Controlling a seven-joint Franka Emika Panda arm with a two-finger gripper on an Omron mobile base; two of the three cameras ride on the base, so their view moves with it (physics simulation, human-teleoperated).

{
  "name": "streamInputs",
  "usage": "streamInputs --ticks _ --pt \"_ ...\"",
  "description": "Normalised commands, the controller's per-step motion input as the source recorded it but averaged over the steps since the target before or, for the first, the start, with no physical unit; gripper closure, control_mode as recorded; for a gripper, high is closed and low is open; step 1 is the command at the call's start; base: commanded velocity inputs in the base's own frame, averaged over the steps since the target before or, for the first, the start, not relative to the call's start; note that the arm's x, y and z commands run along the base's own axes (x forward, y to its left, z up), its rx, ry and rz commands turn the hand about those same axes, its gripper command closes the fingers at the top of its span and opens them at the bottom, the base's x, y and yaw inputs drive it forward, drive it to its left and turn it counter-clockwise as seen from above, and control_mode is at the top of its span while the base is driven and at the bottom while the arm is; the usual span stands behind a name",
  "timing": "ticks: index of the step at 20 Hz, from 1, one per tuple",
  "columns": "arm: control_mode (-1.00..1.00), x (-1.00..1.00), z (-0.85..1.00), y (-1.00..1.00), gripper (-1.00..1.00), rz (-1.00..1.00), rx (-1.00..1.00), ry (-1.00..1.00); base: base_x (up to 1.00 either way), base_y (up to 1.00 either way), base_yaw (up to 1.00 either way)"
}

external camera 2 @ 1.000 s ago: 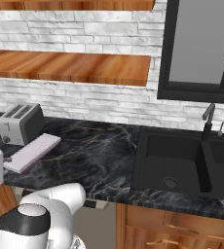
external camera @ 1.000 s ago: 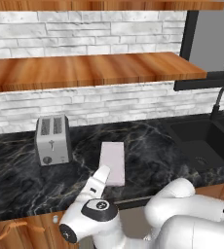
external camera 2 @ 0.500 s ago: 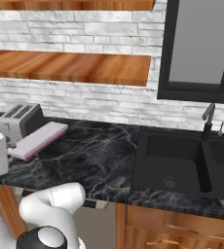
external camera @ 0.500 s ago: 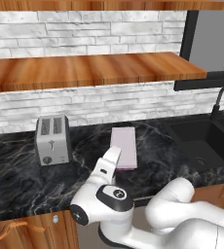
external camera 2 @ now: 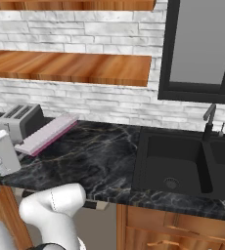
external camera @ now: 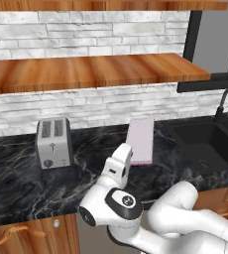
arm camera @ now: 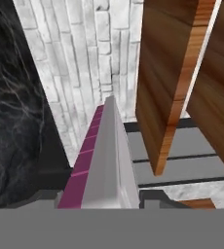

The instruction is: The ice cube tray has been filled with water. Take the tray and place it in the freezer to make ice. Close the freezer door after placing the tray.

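The ice cube tray is a pale pinkish-white slab with a magenta edge, held off the black marble counter. My gripper is shut on its near end, just right of the toaster. From the right base the tray slants up toward the brick wall, with the gripper at its lower left end. In the hand view the tray runs edge-on away from the hand; the fingertips show on either side of it. The freezer and its door are out of view.
A silver two-slot toaster stands on the counter left of the tray. A black sink with a faucet lies to the right. A wooden shelf hangs over the counter against the brick wall.
The gripper has lifted the tray off the counter and carried it up and to the right. The toaster and sink have stayed put.
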Motion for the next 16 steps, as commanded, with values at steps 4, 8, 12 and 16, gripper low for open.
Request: streamInputs --ticks 4,8,12,16 --pt "-1.0 -0.08 0.52 -0.32 1.0 -0.04 0.0 0.0 0.0 0.0 0.0" --pt "-1.0 -0.03 0.21 -0.25 1.0 0.0 0.0 0.0 0.0 0.0 0.0" --pt "-1.0 -0.08 0.01 -0.18 1.0 0.0 0.01 0.0 0.0 0.0 0.0" --pt "-1.0 -0.11 0.0 -0.19 1.0 0.0 0.05 -0.02 0.0 0.0 0.0"
